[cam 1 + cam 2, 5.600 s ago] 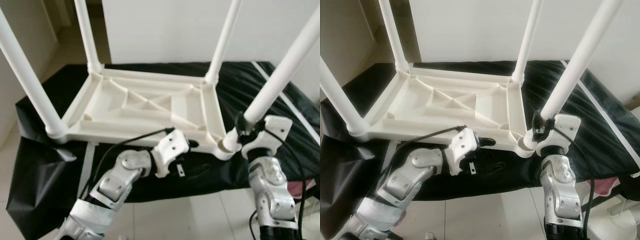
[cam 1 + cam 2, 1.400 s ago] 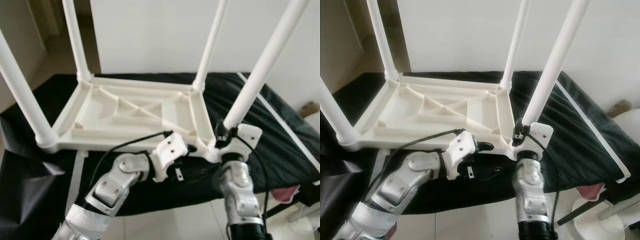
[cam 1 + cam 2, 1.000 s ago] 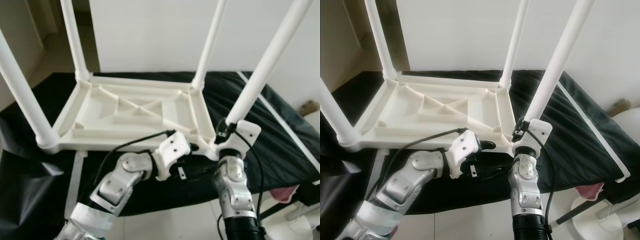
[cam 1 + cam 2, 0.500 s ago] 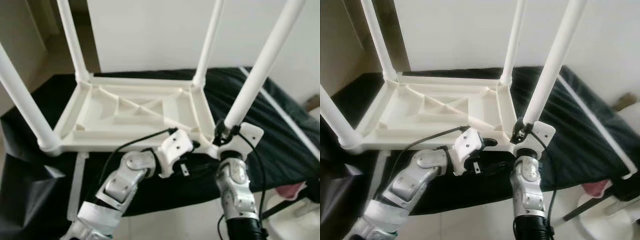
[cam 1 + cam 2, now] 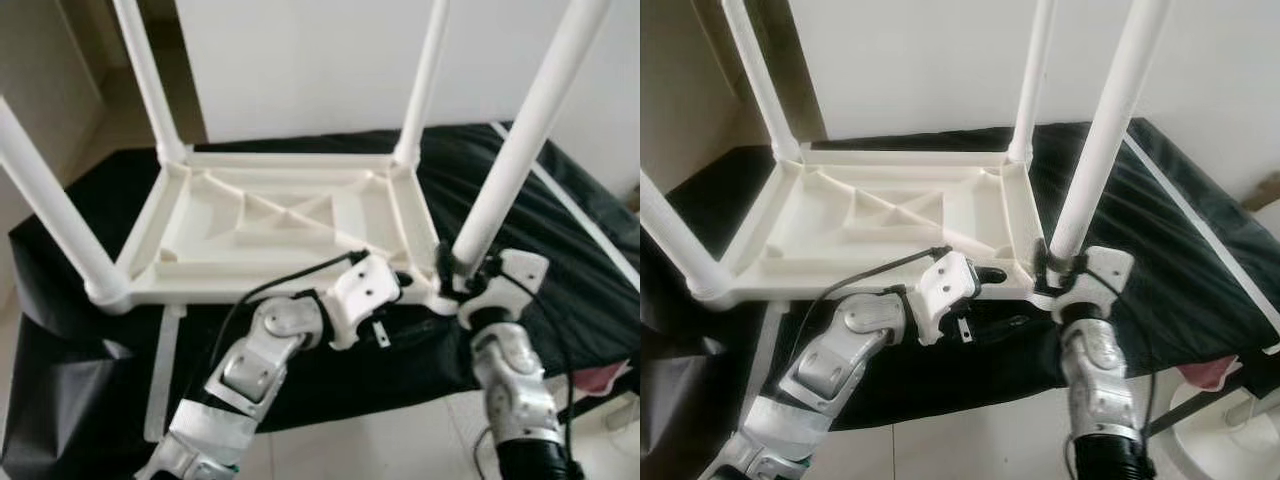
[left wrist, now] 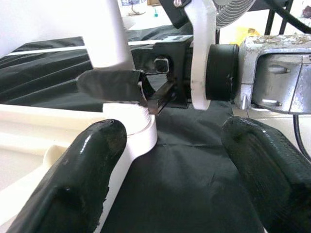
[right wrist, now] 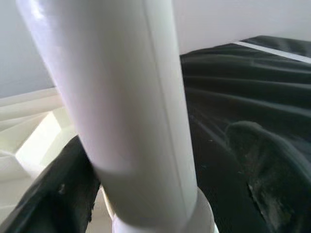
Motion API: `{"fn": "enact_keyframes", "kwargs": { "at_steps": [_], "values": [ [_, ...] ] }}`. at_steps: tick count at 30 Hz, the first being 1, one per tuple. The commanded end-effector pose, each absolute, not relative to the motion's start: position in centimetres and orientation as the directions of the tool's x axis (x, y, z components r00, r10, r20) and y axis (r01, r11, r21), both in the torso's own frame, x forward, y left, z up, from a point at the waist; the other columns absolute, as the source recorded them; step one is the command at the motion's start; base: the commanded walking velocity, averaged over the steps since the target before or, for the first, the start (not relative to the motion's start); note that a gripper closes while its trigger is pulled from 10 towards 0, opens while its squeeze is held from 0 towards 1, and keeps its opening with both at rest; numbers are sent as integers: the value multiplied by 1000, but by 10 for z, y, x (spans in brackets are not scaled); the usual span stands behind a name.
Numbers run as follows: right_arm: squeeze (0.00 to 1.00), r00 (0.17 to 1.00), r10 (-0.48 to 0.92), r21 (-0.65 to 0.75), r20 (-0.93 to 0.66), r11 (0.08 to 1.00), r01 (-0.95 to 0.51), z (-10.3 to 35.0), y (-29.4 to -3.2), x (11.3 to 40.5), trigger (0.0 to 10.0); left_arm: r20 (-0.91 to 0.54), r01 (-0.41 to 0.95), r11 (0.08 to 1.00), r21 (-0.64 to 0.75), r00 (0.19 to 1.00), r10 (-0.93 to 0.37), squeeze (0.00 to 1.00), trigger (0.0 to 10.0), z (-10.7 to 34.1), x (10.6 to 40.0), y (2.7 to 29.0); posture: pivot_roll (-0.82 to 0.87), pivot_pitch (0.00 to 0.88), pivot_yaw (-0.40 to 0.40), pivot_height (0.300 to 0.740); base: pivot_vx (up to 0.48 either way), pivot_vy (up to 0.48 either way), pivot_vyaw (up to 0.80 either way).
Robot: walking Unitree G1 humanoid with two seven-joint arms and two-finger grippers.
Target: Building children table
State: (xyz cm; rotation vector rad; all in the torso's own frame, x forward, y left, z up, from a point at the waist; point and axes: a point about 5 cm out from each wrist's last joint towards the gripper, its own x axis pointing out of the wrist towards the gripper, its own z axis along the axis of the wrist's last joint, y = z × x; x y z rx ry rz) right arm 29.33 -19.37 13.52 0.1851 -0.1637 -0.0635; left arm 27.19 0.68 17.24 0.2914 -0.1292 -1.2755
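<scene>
Black cloth (image 5: pixel 560 230) carries the upturned table (image 5: pixel 280 225). Right gripper (image 5: pixel 462 270) is open around the near right leg (image 5: pixel 510 160) at its base; left gripper (image 6: pixel 165 160), fingers spread, holds nothing beside that corner.

Silver jointed arms w/ white wrist housings (black cables).

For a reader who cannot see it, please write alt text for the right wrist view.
A thick white table leg stands close to the camera, with the right gripper around its base, one black finger on each side. Behind it lie the white underside of the table top and a wrinkled black cloth.
</scene>
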Motion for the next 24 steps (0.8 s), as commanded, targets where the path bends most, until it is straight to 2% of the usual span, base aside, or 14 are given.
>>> {"fn": "enact_keyframes", "kwargs": {
  "at_steps": [1,2,4,5,7,11,20,21,23,24],
  "values": [
    [0,989,-37,158,141,987,14,131,-198,295,10000,-54,880,380,283,410,-910,0,10000,168,277,7,10,0,13,740,0,0,0],
    [0,989,-37,158,141,987,14,131,-198,295,10000,-54,880,380,283,410,-910,0,10000,168,277,7,10,0,13,740,0,0,0],
    [0,989,86,95,120,991,-97,132,-203,300,10000,-75,894,360,267,391,-917,0,10000,165,275,6,13,0,10,740,0,0,0],
    [0,989,86,95,120,991,-97,132,-203,300,10000,-75,894,360,267,391,-917,0,10000,165,275,6,13,0,10,740,0,0,0],
    [0,978,173,39,116,983,-179,137,-210,305,10000,-81,904,347,251,377,-923,0,10000,164,273,5,12,0,11,740,0,0,0],
    [0,961,254,-55,110,967,-249,146,-215,312,10000,-91,907,335,255,367,-926,0,10000,163,272,4,13,0,10,740,0,0,0],
    [0,917,393,-101,68,917,-386,153,-219,323,10000,-101,909,322,266,358,-928,0,10000,161,270,2,17,0,6,740,0,0,0],
    [0,909,413,-102,53,908,-406,152,-221,325,4588,-103,910,323,261,359,-928,0,10000,161,269,2,21,0,1,740,0,0,0],
    [0,907,418,-104,47,906,-411,151,-221,326,4588,-103,910,324,260,360,-927,0,10000,160,269,1,21,0,1,740,0,0,0],
    [0,906,422,-102,39,904,-416,149,-221,326,1686,-103,909,326,259,361,-927,0,10000,160,269,2,25,0,-4,740,0,0,0]
  ]
}}
